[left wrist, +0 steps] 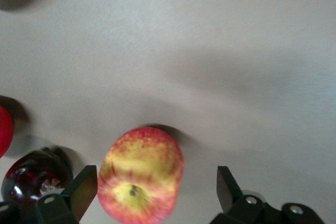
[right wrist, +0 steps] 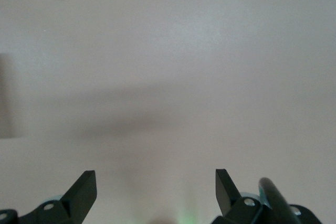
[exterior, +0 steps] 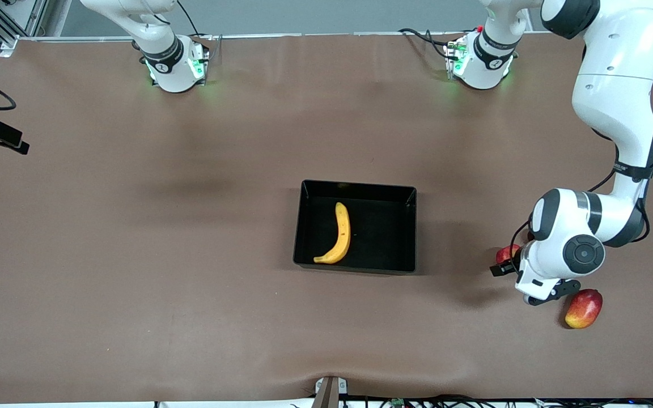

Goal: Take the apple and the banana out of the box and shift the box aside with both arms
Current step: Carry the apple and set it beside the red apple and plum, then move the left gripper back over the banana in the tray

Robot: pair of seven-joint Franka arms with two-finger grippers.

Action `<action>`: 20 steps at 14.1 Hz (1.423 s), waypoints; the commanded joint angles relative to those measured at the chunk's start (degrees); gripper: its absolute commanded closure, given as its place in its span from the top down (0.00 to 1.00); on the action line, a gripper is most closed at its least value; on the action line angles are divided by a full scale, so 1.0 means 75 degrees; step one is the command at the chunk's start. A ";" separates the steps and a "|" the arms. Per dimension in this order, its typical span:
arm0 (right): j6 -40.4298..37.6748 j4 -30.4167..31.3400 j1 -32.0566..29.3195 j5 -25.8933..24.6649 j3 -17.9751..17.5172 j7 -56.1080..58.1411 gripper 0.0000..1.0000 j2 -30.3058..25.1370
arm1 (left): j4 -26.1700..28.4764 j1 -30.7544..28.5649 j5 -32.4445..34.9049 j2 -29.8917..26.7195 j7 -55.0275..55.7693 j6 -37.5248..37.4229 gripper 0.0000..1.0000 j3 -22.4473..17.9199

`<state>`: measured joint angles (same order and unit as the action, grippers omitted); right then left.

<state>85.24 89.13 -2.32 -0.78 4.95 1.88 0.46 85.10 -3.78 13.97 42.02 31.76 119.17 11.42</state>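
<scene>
The box point(exterior: 406, 195) sits mid-table holding the banana point(exterior: 338, 234), its long axis running toward and away from the front camera, tip curling toward the right arm's end. The released left gripper point(left wrist: 157, 195) straddles the apple point(left wrist: 140, 174), set down at the left arm's end, stem dimple facing it. The right gripper point(right wrist: 156, 195) waits, spread.

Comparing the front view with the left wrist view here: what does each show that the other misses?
Only the front view shows the box with the banana lying in it, both arm bases, and the mango near the left arm's end. Only the left wrist view shows the apple resting on the table between the open fingers of the left claw, apart from both, plus a dark glossy fruit beside it. Both share the brown table.
</scene>
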 commanded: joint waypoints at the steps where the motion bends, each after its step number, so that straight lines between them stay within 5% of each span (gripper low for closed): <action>1: -0.0056 -0.0142 -0.0159 0.0150 -0.0086 0.0089 1.00 0.0091 | 0.0138 0.0047 0.0023 -0.0737 0.0102 -0.0477 1.00 0.0398; 10: -0.0021 -0.0131 -0.0171 0.0139 -0.0086 0.0101 1.00 0.0161 | 0.0080 0.0396 0.0070 -0.1161 0.1421 -0.0913 1.00 0.2250; 15: -0.0009 -0.0154 -0.0171 0.0092 -0.0086 0.0101 1.00 0.0325 | -0.0610 0.1791 0.0105 -0.0494 0.2959 -0.0738 1.00 0.2204; 20: -0.0009 -0.0154 -0.0159 0.0103 -0.0086 0.0101 1.00 0.0396 | -0.0647 0.2389 0.0106 0.0068 0.2985 0.0151 1.00 0.2181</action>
<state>85.48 89.13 -2.34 -0.80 5.04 1.88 2.82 82.22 12.86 13.96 40.12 54.07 118.15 28.11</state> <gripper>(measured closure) 0.000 0.000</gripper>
